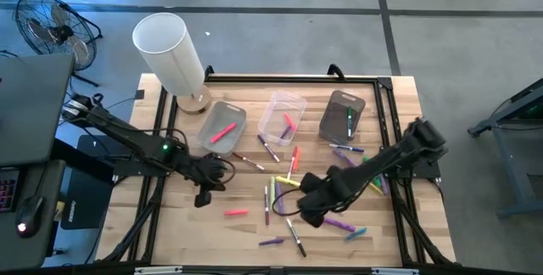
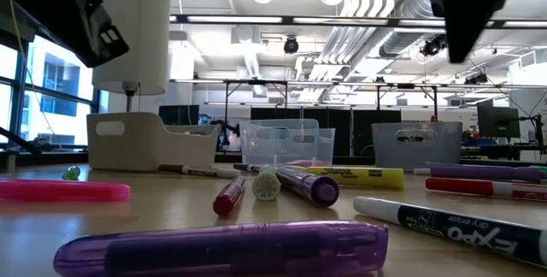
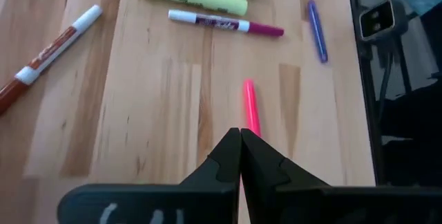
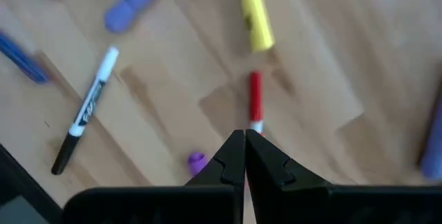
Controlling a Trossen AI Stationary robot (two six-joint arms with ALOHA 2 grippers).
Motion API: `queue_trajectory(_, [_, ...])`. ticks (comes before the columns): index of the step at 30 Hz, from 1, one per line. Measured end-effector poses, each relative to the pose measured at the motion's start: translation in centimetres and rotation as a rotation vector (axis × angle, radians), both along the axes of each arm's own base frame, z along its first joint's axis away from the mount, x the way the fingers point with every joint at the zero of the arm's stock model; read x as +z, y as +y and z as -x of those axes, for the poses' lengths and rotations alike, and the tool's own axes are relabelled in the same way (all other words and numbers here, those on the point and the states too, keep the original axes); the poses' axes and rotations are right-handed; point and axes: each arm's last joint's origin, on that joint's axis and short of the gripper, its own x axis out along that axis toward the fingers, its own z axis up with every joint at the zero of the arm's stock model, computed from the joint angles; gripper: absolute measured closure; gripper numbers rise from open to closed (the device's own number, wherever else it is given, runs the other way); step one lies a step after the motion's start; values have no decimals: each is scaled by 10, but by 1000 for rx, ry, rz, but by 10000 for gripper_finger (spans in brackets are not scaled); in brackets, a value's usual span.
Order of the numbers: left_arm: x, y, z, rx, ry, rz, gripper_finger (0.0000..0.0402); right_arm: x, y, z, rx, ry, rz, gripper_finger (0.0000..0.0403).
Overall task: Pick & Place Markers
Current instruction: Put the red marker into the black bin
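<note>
Markers in pink, red, yellow, green and purple lie flat and scattered over the wooden table (image 1: pixel 187 224). My left gripper (image 1: pixel 204 197) hangs shut and empty above the table's left half. A pink marker (image 3: pixel 251 106) lies on the wood just beyond its fingertips, apart from them. My right gripper (image 1: pixel 310 216) points down, shut and empty, over the cluster of markers right of centre. Below its tips (image 4: pixel 244 135) lie a red marker (image 4: pixel 255 98) and a yellow one (image 4: pixel 255 13). A white-and-black marker (image 4: pixel 86 110) lies off to one side.
Three small bins stand in a row at the far side: a pale one (image 1: pixel 222 126) with a pink marker inside, a clear one (image 1: pixel 282 115), a dark one (image 1: pixel 342 114). A white lamp (image 1: pixel 170 50) stands at the far left corner. A black frame (image 1: pixel 386 139) borders the table.
</note>
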Motion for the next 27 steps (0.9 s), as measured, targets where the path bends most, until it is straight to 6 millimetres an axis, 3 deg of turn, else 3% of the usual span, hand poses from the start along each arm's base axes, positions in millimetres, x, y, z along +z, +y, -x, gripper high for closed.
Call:
queue_trajectory(7, [8, 2, 8, -64, -28, 21, 401, -39, 12, -12, 12, 129, -31, 359])
queue_trajectory(14, [9, 1, 11, -128, -8, 67, 401, -76, 2, -4, -3, 178, -17, 324])
queue_trajectory(21, [9, 0, 11, -150, -6, 78, 401, -105, -9, 7, -44, 200, -43, 331])
queue_trajectory(27, [9, 0, 11, -151, -5, 77, 401, -117, -12, 12, -83, 193, -69, 380])
